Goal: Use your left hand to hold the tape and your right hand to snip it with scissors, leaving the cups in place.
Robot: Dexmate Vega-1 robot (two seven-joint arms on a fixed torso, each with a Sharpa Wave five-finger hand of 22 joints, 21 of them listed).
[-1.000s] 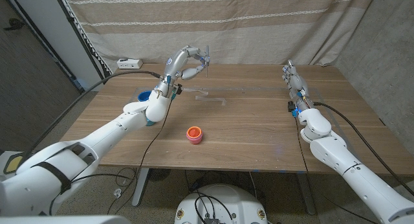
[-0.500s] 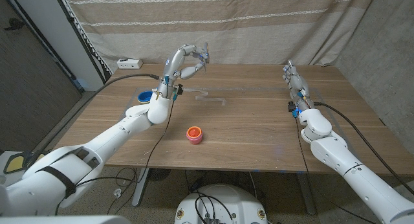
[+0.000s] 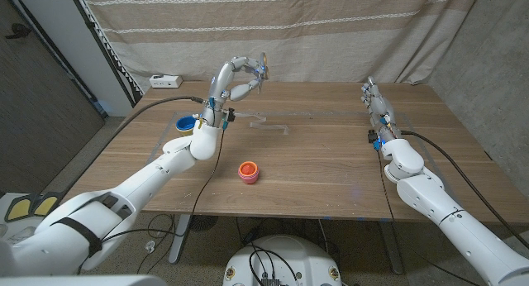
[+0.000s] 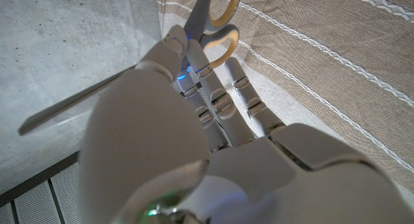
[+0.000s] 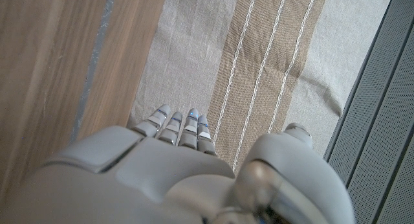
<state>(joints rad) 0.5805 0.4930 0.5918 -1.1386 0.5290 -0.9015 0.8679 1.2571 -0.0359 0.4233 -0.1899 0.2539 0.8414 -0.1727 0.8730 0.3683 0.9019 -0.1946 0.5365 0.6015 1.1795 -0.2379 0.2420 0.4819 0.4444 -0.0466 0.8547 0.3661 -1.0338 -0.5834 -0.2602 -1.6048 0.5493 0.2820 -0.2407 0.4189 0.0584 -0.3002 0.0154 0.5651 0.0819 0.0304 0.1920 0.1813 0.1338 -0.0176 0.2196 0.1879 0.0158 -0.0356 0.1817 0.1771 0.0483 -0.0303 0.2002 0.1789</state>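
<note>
My left hand [image 3: 235, 81] is raised above the table's far left part and grips a pair of scissors [image 3: 262, 70]. In the left wrist view the left hand [image 4: 194, 127] has its fingers wrapped round the scissors [image 4: 218, 26], with pale yellow handles at one end and the grey blade sticking out the other. A faint clear strip, maybe tape [image 3: 267, 124], lies on the wood below that hand. My right hand [image 3: 374, 101] hovers at the far right with fingers straight and apart, holding nothing; the right hand [image 5: 174, 153] looks the same from the wrist.
A small red cup [image 3: 248, 171] stands near the middle of the wooden table [image 3: 322, 162], and a blue cup [image 3: 187, 122] stands at the left edge. A white power strip [image 3: 165, 81] lies on the table's back left corner. A striped curtain hangs at the back.
My left hand with the scissors has risen slightly and its forearm has swung a little to the right. The right arm and the cups have not moved.
</note>
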